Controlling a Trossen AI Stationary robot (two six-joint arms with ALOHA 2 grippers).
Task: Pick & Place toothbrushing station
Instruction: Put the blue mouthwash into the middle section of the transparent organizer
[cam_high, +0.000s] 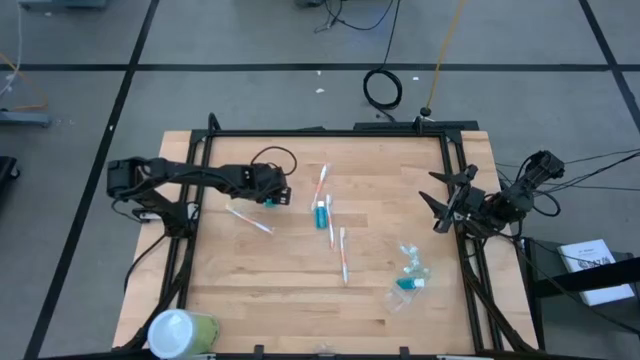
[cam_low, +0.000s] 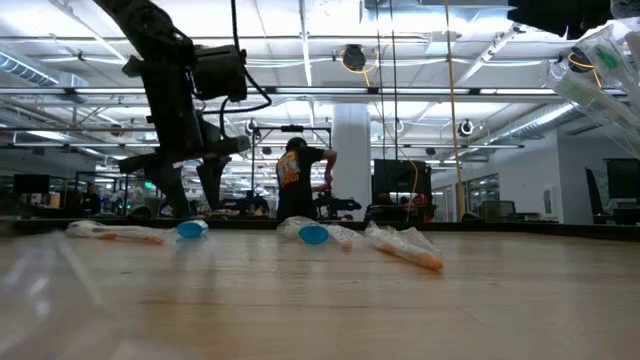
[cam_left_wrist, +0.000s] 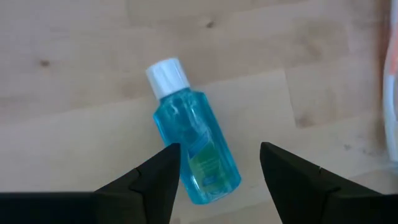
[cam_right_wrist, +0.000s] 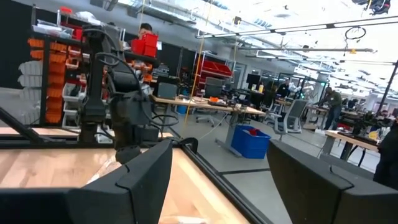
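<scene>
L hand (cam_left_wrist: 217, 171) hangs over the desk (cam_high: 260, 290) w/ fingers apart, straddling a small teal bottle (cam_left_wrist: 194, 142) w/ white cap. Bottle lies flat on the wood, tilted diagonally across the gap; one finger (cam_left_wrist: 155, 180) overlaps its lower side, the other stands clear. Not gripped yet. Looks like a lineup for a pinch across the body, prob. the bottle is next to be picked. From above, L hand (cam_high: 272, 190) sits at the desk's left-centre.

R hand (cam_high: 440, 205) waits at the desk's right edge, raised, fingers wide apart, holding nothing; its wrist view looks out across the room, so it's parked out of the way.

Rest of the toothbrushing set is scattered mid-desk: another teal bottle (cam_high: 321, 213) beside a toothbrush w/ orange end (cam_high: 322, 181), a white brush (cam_high: 250, 220) near L hand, one more brush (cam_high: 343, 255) lower down. Crumpled clear plastic holder (cam_high: 410, 278) w/ a teal item inside lies near the right-front, likely the drop-off spot, though can't tell for sure.

Yellow-green container w/ white top (cam_high: 182, 332) at front-left corner. A person (cam_low: 298, 178) stands far back in the room.
</scene>
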